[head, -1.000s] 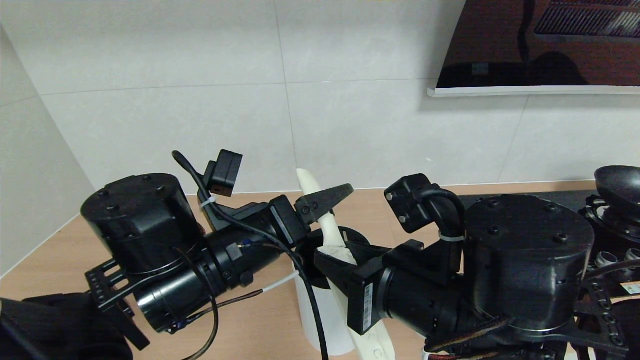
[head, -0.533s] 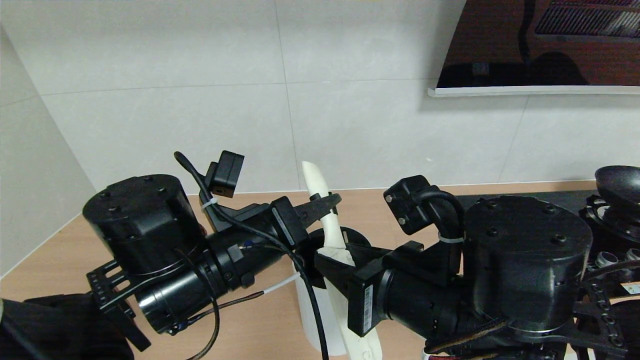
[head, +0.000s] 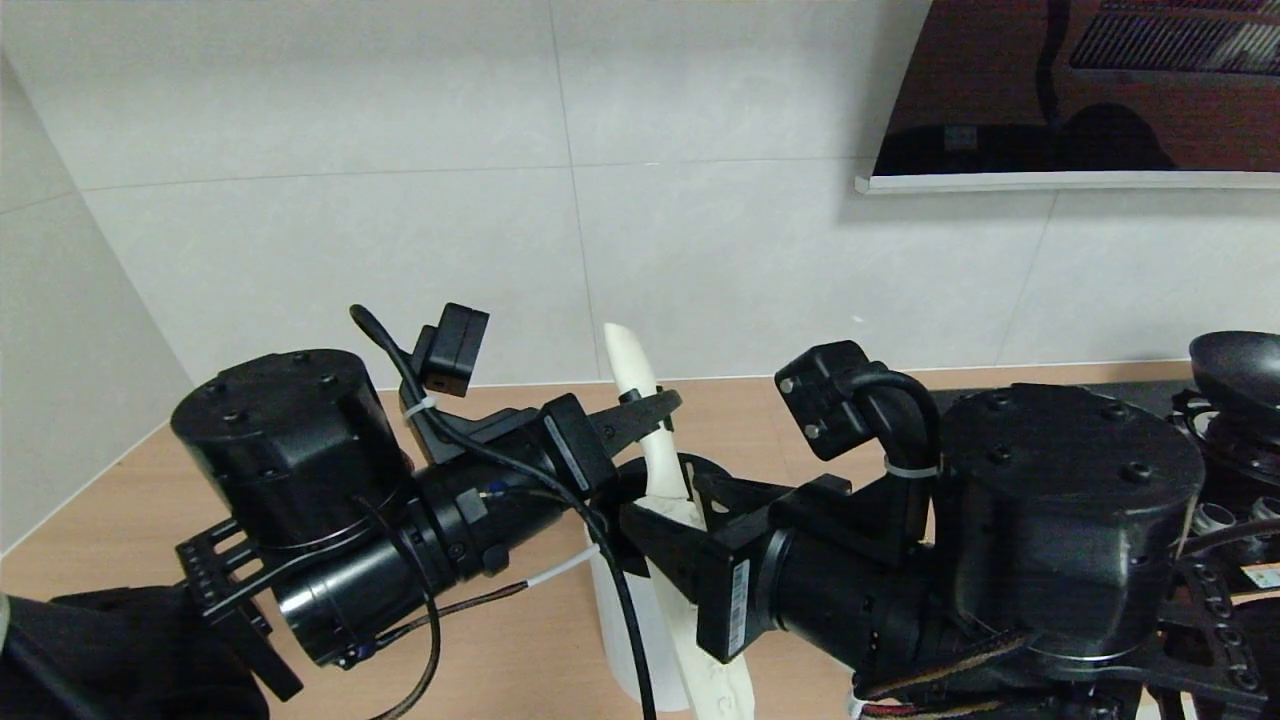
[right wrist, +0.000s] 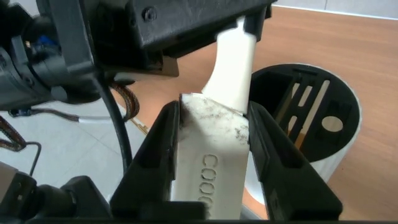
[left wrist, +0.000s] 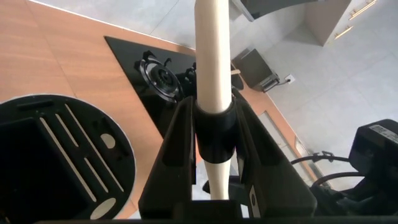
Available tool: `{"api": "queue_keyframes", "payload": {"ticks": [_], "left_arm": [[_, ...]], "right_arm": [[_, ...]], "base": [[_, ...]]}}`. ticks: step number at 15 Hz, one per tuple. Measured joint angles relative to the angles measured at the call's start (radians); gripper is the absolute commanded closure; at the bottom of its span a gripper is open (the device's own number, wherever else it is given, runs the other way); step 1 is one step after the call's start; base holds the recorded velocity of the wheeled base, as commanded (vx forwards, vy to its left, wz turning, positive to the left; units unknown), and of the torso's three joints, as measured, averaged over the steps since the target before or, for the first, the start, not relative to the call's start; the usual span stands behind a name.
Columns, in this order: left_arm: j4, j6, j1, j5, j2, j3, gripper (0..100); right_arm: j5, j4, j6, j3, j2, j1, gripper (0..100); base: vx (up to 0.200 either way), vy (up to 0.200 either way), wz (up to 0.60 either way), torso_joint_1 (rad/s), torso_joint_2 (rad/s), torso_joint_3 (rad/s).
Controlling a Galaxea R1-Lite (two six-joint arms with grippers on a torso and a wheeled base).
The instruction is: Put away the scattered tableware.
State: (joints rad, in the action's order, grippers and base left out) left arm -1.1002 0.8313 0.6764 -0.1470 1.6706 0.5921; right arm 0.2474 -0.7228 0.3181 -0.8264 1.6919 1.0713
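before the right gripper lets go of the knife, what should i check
1. Left gripper shut on the white knife's handle: ok.
2. Right gripper clamped on the blade: no, it is already opening.
3. Knife held handle up, blade down: ok.
4. Round slotted knife holder standing on the wooden counter under the knife: ok.
5. Blade tip lined up with a slot: cannot tell, the tip is hidden.

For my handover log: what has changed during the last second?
The left gripper closed its fingers on the handle of the white knife, which shifted slightly up. The right gripper is letting go of its blade above the utensil holder.
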Motion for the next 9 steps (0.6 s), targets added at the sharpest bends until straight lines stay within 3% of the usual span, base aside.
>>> {"api": "queue_keyframes", "payload": {"ticks": [3,5,6,9], "left_arm": [[0.001,0.047,-0.002,-0.001,-0.013,0.011,100],[0.014,0.059,-0.018,-0.007,-0.042,0.023,100],[0.050,0.057,-0.030,-0.009,-0.061,0.034,100],[0.294,0.041,-0.051,0.015,-0.130,0.118,100]], "right_arm": [[0.004,0.002,0.000,0.001,-0.006,-0.005,0],[0.000,0.004,-0.001,0.001,-0.022,-0.026,0],[-0.003,0.007,-0.003,0.000,-0.037,-0.046,0],[-0.003,0.014,-0.015,-0.011,-0.080,-0.133,0]], "base": [[0.000,0.000,0.00,0.000,0.00,0.000],[0.000,0.000,0.00,0.000,0.00,0.000],[0.000,0.000,0.00,0.000,0.00,0.000],[0.000,0.000,0.00,0.000,0.00,0.000]]}}
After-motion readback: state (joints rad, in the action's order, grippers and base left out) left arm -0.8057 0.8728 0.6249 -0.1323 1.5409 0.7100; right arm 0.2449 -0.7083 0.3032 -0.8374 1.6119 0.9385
